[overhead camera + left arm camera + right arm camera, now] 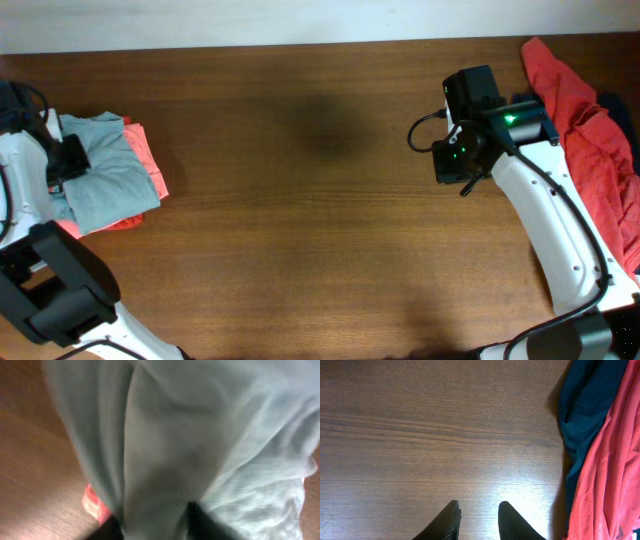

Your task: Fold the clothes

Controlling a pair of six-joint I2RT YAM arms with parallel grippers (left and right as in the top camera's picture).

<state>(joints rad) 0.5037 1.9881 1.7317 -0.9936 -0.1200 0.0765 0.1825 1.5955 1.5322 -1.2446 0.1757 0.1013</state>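
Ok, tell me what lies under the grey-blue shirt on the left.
A coral-red garment peeks out beneath the grey-blue shirt along its edges. A red one further below peeks out too; the rest is covered.

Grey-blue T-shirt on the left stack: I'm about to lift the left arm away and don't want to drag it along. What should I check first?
1. Grey-blue T-shirt lies folded on the coral-red tee: ok.
2. Left gripper free of the fabric: cannot tell; cloth lies between its jaws.
3. Right gripper open and empty: ok.
4. Table bare in the middle: ok.
5. Unfolded pile at the right edge clear of the right gripper: ok.
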